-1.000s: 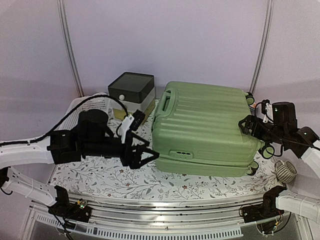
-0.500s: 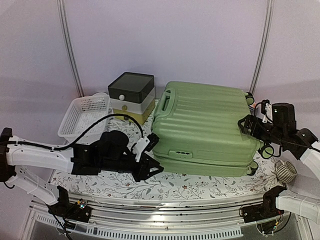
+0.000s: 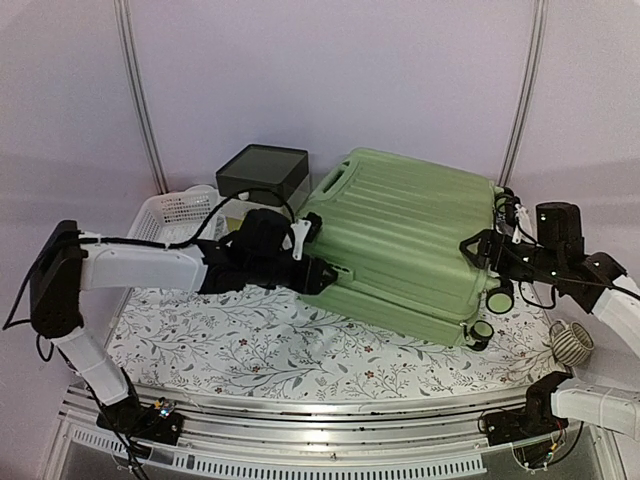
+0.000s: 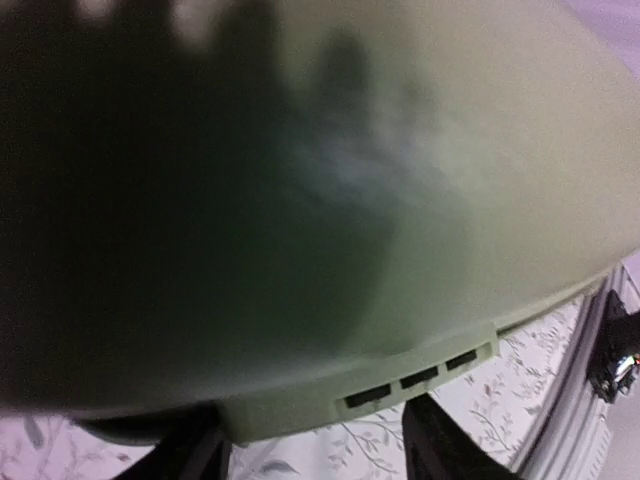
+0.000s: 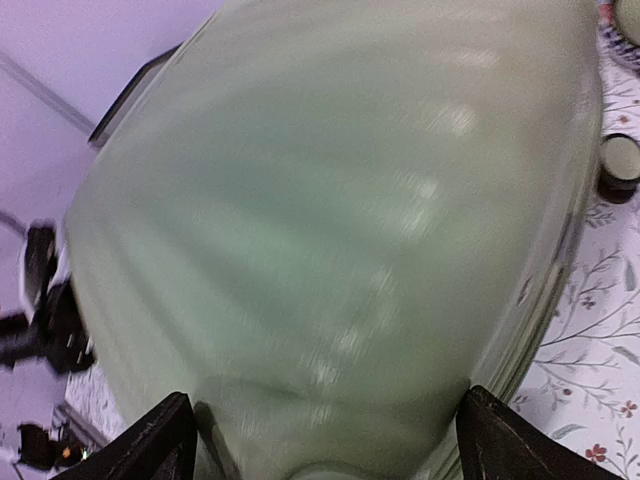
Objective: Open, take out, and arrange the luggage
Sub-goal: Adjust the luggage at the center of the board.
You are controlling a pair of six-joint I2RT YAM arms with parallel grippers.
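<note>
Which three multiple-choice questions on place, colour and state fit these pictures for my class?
1. Where is the box relative to the suitcase? A on top of it; B beside it, at the back left; C in front of it.
2. What colour is the suitcase? A red; B light green; C black.
3. The right gripper has its jaws: A spread wide; B pressed together; C out of view.
Answers: B, seen from above; B, its shell is green; A, its fingers sit far apart in the wrist view.

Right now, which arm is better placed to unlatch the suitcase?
Probably left: its jaws are by the lock on the light-green ribbed hard-shell suitcase; right arm is at the wheel end.
</note>
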